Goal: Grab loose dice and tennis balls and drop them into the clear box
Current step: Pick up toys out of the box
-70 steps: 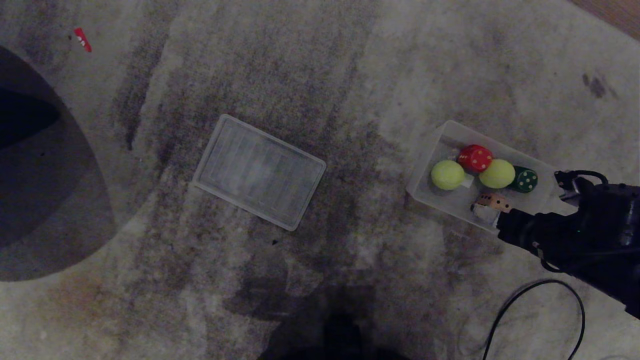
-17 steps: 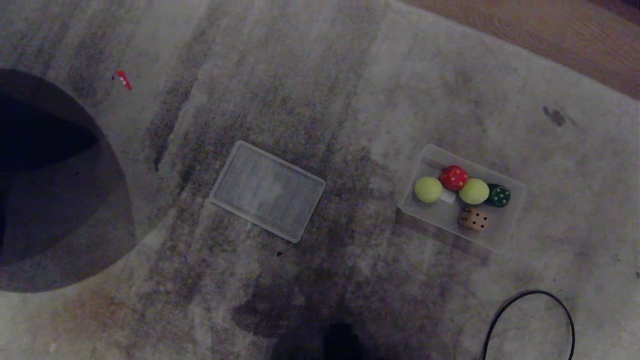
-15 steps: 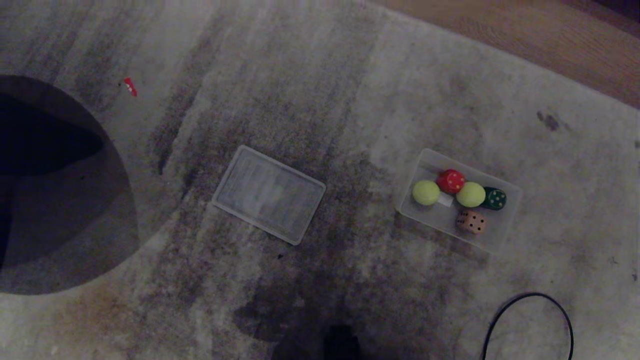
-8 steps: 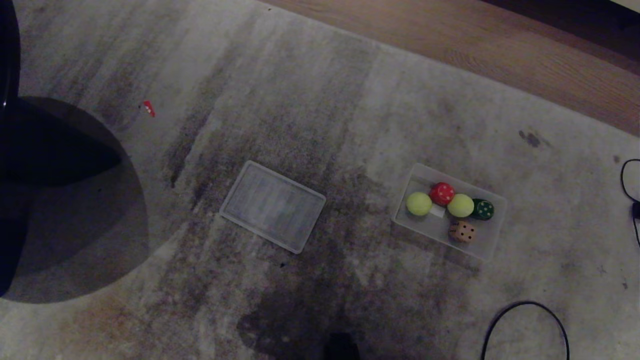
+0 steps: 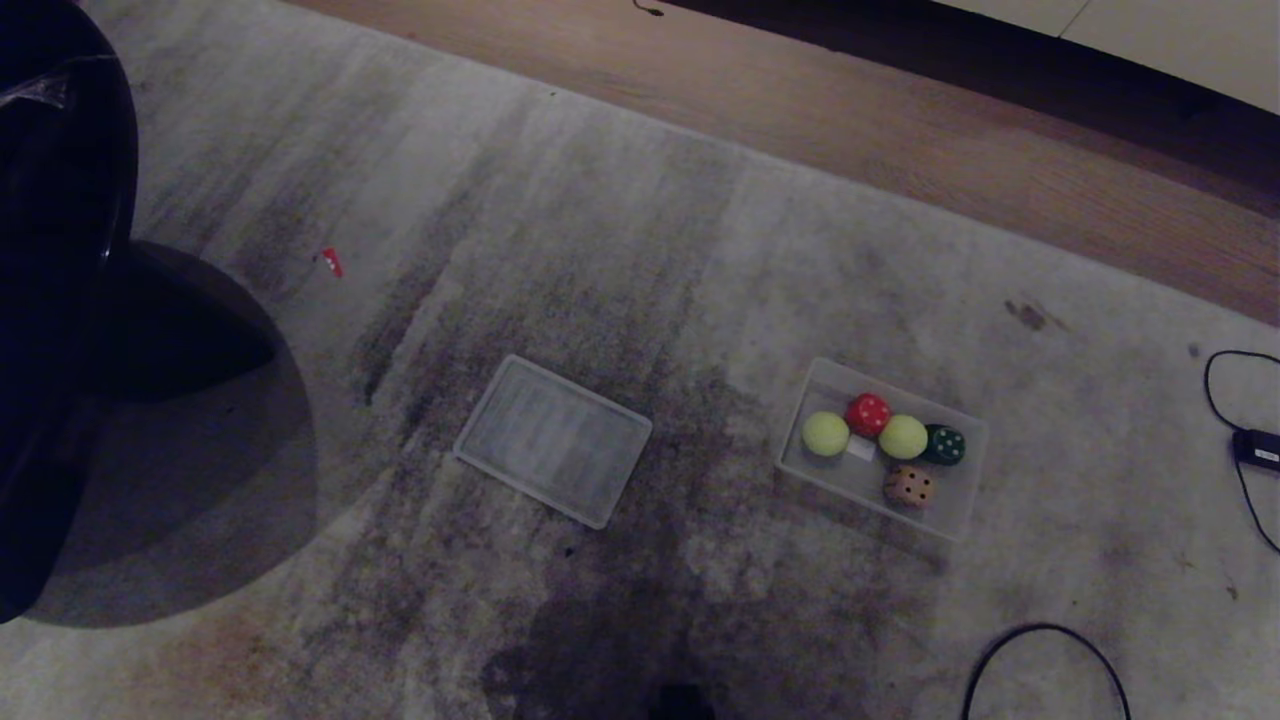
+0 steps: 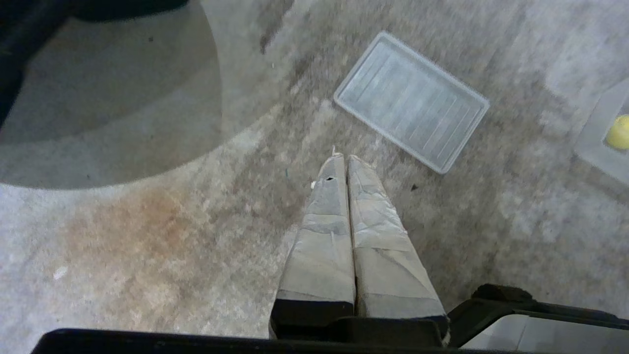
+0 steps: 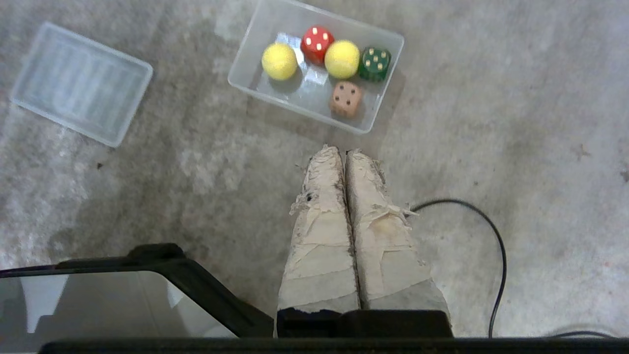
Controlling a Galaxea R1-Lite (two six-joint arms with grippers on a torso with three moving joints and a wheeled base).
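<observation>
1. The right gripper point(image 7: 344, 153) hangs above the rug point(image 5: 620, 250) with its taped fingers pressed together, holding nothing. The left gripper point(image 6: 343, 158) is the same: closed and empty, parked over bare rug.

2. Just beyond the right gripper's fingertips sits the clear box point(image 7: 245, 73). Inside it lie two tennis balls point(image 7: 279, 61), a red die point(image 7: 317, 44), a dark green die point(image 7: 374, 64) and a peach die point(image 7: 346, 99).

3. The flat ribbed lid point(image 6: 413, 101) lies on the rug ahead of the left gripper, well apart from the box.

4. Far off to the left, near a dark round base point(image 5: 150, 450), a small red item point(image 5: 331, 262) lies on the rug; it is too small to tell whether it is a die or scrap.

5. Risk: if that item is a stray piece, it could be missed, leaving the task unfinished.

6. Risk: a black cable point(image 7: 491, 236) loops beside the right gripper. Driving the base could snag it.

7. Risk: any low sweep by the right arm toward the box could knock it and spill the contents.
</observation>
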